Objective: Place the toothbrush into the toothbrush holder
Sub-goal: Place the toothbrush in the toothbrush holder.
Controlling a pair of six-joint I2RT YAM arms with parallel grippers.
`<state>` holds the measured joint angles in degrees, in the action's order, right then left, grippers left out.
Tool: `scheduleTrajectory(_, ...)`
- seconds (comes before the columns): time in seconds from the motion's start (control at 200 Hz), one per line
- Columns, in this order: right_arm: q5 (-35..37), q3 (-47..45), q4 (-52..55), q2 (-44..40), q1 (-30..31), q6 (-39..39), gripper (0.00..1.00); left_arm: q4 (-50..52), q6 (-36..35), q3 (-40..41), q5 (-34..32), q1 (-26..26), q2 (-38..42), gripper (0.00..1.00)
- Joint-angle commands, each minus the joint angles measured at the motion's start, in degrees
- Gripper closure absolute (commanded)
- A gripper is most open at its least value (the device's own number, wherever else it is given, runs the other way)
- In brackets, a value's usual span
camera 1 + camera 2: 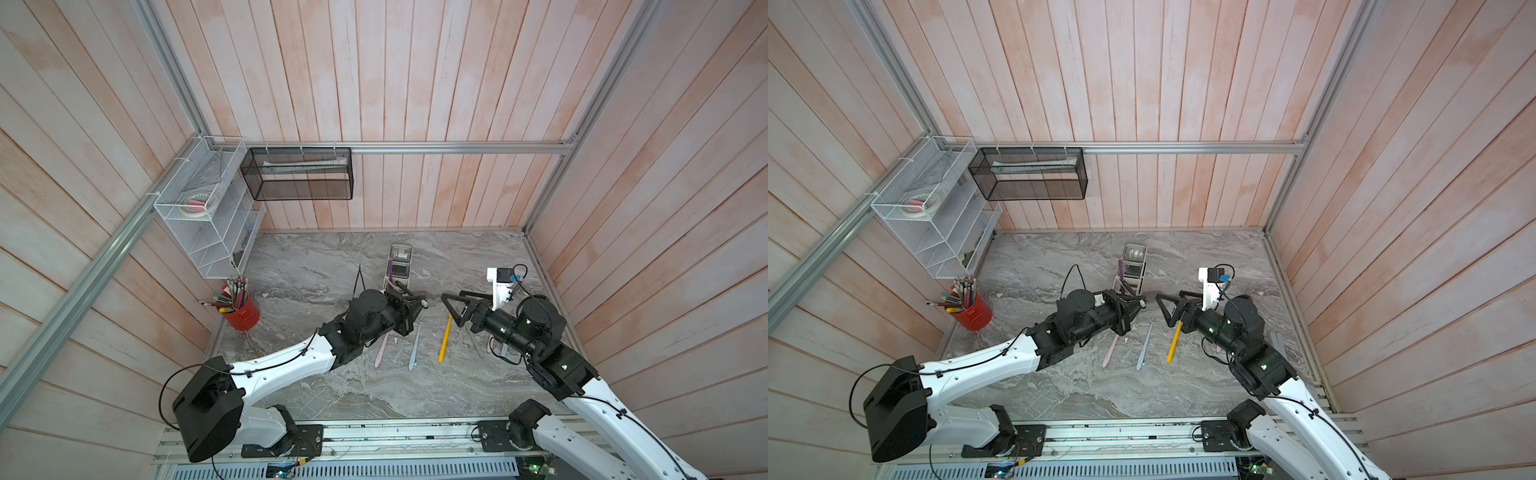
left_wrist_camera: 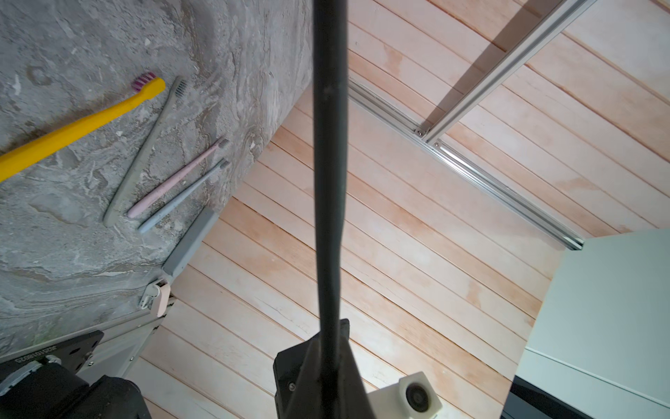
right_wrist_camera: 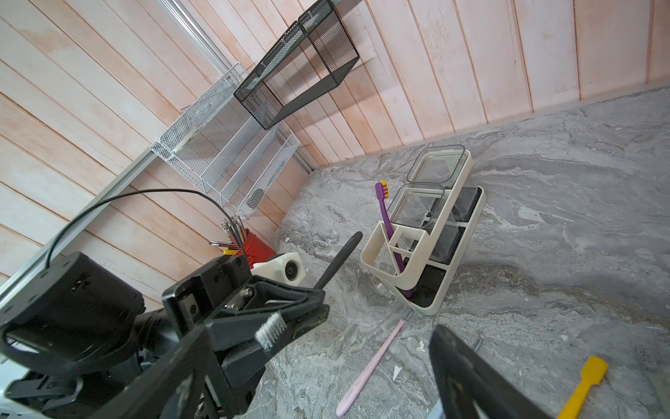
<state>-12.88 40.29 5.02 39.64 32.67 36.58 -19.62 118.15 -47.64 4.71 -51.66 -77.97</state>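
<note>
Left pincer (image 1: 419,302): clamped shut on the toothbrush (image 3: 337,261), at the centre of both top views, just below the holder.
Toothbrush: dark handle, white bristles by the jaws; tilted, clear of the worktop (image 1: 316,266), near the holder but not in it.
Holder (image 3: 373,250): cream, upright on the worktop, just below frame centre in both top views; a purple brush (image 3: 389,225) leans in an end compartment.
Right pincer (image 1: 450,309): spread wide, holding nothing, right of centre, facing the left pincer.
Worktop: a pink brush (image 1: 381,351), a blue-grey brush (image 1: 414,347) and a yellow brush (image 1: 445,338) lie flat below the pincers.
</note>
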Motion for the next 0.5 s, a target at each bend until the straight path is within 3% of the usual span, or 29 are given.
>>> scheduleTrajectory(0.0,0.6,-0.5,1.7,-0.4,-0.3,0.2,0.04,-4.7,5.4,2.7,-0.6,0.0,-1.2,1.00)
scheduleTrajectory(0.25,0.4,-0.9,1.3,-0.7,-0.2,0.8,0.04,-1.8,5.6,0.4,-0.6,-0.8,-3.6,1.00)
scheduleTrajectory(0.49,-0.2,-1.0,1.6,-0.5,-0.2,1.1,0.04,-5.7,8.0,1.2,-0.6,-1.4,-6.0,1.00)
